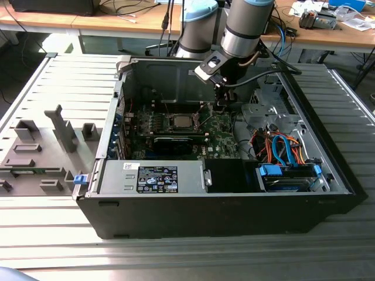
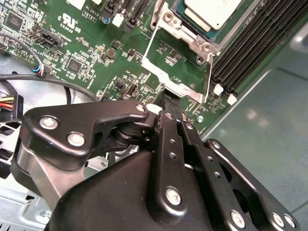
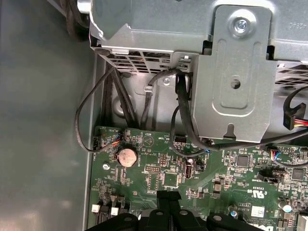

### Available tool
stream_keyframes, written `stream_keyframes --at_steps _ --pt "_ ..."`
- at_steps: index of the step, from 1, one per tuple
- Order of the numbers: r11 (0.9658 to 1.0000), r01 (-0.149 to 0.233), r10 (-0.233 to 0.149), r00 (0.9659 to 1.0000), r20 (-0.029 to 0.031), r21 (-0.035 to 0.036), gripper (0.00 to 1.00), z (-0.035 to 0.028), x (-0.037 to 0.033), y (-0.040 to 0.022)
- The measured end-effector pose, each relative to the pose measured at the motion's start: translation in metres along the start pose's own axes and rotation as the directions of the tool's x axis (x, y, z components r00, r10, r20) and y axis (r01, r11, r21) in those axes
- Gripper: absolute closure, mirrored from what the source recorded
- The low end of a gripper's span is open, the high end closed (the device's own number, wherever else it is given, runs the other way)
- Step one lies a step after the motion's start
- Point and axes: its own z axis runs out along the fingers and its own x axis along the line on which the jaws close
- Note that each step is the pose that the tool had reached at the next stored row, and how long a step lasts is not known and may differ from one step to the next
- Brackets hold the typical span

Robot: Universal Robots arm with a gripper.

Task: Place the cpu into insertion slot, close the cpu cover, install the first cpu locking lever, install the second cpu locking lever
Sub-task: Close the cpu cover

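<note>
Although the cpu (image 2: 211,12) is seated, the cpu cover (image 2: 178,87) stands open, locking outstanding, closed fingers (image 2: 168,103) at its free edge.

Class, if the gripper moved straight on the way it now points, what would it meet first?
Probably the free edge of the open cpu cover, just ahead of the gripper, though depth is unclear.

A black-and-white label (image 1: 157,178) with blue patches sits on the grey power supply (image 1: 190,175) in the exterior view, with a small white sticker (image 1: 130,166) beside it; their print is too small to read. The green circuit board (image 2: 96,62) carries white lettering and perhaps a certification mark (image 2: 71,21), none clearly legible
</note>
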Motion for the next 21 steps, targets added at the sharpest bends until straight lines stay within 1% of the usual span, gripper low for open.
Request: stream_keyframes --at_steps 5,6,10,21 --pt "1.0000 0.000 0.000 1.0000 0.0000 0.0000 0.89 0.0001 0.0001 -0.0010" --pt "1.0000 0.000 0.000 1.0000 0.0001 0.0001 0.89 0.0004 0.0002 -0.0025" --pt "1.0000 0.000 0.000 1.0000 0.0000 0.0000 0.89 0.0009 0.0002 -0.0029" --pt "1.0000 0.000 0.000 1.0000 0.0000 0.0000 0.89 0.0013 0.0007 -0.0078"
